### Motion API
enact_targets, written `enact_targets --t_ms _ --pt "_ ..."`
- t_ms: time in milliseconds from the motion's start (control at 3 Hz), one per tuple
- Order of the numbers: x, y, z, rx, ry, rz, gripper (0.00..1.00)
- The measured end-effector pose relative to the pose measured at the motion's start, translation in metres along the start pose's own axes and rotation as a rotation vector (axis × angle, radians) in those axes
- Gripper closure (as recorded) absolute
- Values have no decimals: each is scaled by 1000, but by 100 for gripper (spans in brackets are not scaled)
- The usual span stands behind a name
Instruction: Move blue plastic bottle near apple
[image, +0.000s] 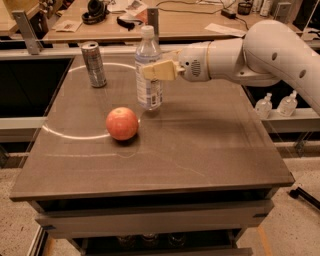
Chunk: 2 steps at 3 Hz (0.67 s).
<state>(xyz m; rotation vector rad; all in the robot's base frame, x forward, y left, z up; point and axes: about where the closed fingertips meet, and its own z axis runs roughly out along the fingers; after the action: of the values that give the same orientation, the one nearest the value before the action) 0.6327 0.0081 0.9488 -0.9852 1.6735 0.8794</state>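
The blue plastic bottle (148, 75), clear with a white cap and a pale label, stands upright at the table's middle back. My gripper (156, 70) reaches in from the right and is shut on the bottle at label height, with a tan finger (161, 70) across its front. The bottle's base is at or just above the tabletop; I cannot tell which. The apple (122, 123), red-orange with yellowish patches, lies on the table just to the front left of the bottle, a short gap away.
A silver drink can (94, 64) stands at the back left of the brown table (200, 150). Two small clear bottles (276, 104) sit on a shelf off the table's right side. A cluttered desk (200, 20) runs behind the table.
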Motion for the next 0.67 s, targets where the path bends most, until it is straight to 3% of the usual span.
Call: enact_targets --t_ms 333,667 --pt "12 25 2 -26 12 11 100" --pt "19 32 4 -21 0 7 100"
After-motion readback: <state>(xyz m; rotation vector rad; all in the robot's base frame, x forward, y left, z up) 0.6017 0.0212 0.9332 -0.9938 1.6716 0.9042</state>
